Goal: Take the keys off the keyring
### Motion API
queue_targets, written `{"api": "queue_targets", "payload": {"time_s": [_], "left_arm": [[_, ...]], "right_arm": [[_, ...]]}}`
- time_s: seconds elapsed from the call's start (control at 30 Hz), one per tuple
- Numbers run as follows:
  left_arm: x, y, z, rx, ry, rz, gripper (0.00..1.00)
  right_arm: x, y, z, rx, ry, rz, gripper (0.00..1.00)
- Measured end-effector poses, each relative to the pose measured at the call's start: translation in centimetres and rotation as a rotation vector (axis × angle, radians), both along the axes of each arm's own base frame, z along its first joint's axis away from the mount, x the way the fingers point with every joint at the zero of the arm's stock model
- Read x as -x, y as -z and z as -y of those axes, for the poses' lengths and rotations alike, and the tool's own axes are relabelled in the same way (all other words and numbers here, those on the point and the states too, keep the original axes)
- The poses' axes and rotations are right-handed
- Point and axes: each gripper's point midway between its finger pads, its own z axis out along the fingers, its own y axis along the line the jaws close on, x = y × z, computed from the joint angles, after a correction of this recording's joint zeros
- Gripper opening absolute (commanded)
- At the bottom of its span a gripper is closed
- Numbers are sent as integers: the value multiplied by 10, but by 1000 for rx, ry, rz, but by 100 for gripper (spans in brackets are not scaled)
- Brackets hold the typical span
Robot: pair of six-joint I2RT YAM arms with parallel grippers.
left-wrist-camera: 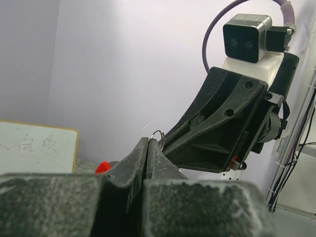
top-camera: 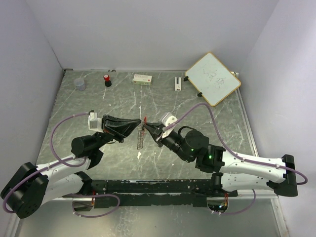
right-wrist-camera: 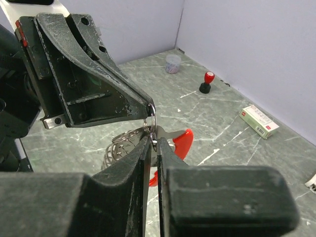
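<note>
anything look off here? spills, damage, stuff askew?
Nothing spilled or broken. Only the whiteboard sits skewed in the far right corner. The left gripper and right gripper both pinch the keyring, and the keys hang beneath.

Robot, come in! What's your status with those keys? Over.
Left gripper and right gripper both shut on the keyring, tip to tip. Keys hanging below it. Red-handled stamp far back, not in the way.
</note>
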Motion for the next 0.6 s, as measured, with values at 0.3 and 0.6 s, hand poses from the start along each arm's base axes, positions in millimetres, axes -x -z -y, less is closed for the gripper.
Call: {"api": "queue_targets", "payload": {"time_s": [0.3,0.6], "left_arm": [[0,0,0,1,4,-5,7],[0,0,0,2,5,-6,7]], "right_arm": [[1,8,-9,25,-18,2,0],[2,9,-12,26,-31,3,0]]}}
